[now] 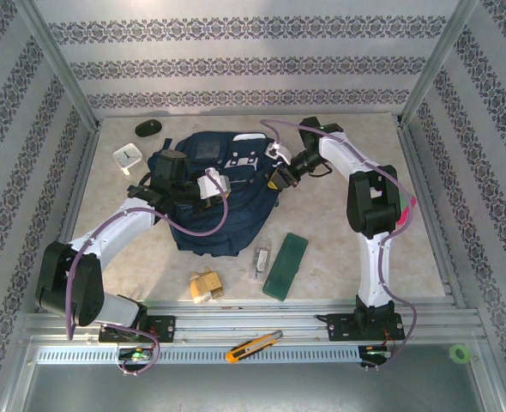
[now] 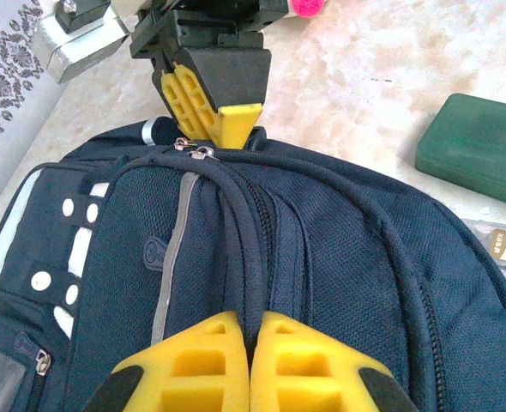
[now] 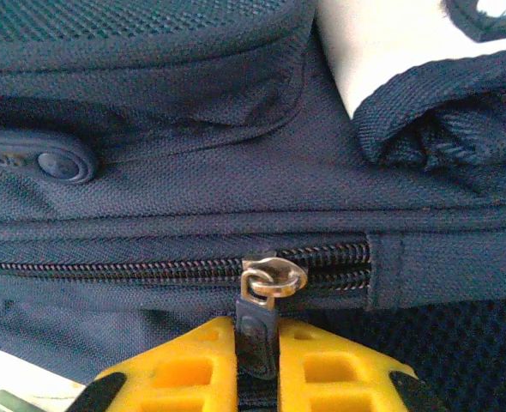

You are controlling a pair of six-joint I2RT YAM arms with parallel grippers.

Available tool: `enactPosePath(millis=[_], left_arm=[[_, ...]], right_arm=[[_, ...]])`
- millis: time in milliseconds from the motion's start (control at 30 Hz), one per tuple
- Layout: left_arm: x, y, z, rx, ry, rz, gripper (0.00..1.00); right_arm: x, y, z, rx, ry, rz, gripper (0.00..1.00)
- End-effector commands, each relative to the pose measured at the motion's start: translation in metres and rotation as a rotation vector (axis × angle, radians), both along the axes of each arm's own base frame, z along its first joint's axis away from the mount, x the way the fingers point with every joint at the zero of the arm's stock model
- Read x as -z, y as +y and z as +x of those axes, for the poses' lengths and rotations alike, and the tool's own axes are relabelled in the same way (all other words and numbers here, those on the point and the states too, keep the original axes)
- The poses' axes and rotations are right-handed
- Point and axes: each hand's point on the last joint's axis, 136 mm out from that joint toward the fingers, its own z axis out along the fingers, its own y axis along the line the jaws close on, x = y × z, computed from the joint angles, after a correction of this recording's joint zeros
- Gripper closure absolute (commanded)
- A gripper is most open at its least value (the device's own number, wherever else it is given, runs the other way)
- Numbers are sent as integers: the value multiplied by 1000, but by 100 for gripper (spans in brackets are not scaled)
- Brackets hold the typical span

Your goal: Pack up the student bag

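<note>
Found student bag (image 1: 236, 219) lying mid-worktop (image 1: 330, 275), front face up, both arms on it. Read the step as opening the zip ahead of loading. Counted green case (image 1: 287, 264), a pen-like item (image 1: 262, 262) and a tan block (image 1: 206, 286) loose on the worktop off the bag's near edge, so likely unpacked.

Saw right hand (image 3: 257, 330) closing on the zip pull (image 3: 257, 343), tab straight between the pads. Noted slider close to the end stop, teeth meshed to its left, so judged the compartment closed. Saw left hand (image 2: 255, 326) clamped on a fabric fold on the bag's front, piping running up from the pads toward the zip. Judged left as anchor, right as puller.

Next move probably called for:
- dragging the pull along the track, away from the stop
- keeping the pull in line with the teeth, no twist on the tab
- holding the fold taut so fabric wouldn't bunch under the slider
- following the track's curve with the wrist

Pose: noted left arm reaching in from near-left, forearm across the bag, wrist aimed at the right hand. Noted right arm folded at the elbow, reaching inward from the right, wrist dipped to the bag's edge. Saw hands facing each other, near, bag fabric between them.
</note>
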Motion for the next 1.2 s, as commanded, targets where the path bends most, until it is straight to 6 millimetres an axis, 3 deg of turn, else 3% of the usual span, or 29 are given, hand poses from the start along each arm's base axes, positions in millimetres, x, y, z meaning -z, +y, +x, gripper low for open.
enactPosePath(millis=[0, 233, 433, 733, 933, 1167], left_arm=[[-29, -2, 5, 16, -130, -28, 100], [-36, -8, -5, 63, -118, -72, 100], [-37, -7, -6, 59, -123, -66, 100], [-33, -1, 9, -29, -133, -57, 100], [-28, -2, 13, -42, -128, -34, 100], [-29, -9, 11, -26, -126, -52, 100]], right_arm=[[-23, -1, 4, 24, -57, 59, 93], [-5, -17, 40, 167, -128, -64, 99], [-6, -18, 48, 183, -158, -75, 100], [-44, 4, -3, 95, -118, 76, 100], [-67, 16, -38, 65, 26, 202, 100], [-50, 20, -42, 139, 108, 136, 100]])
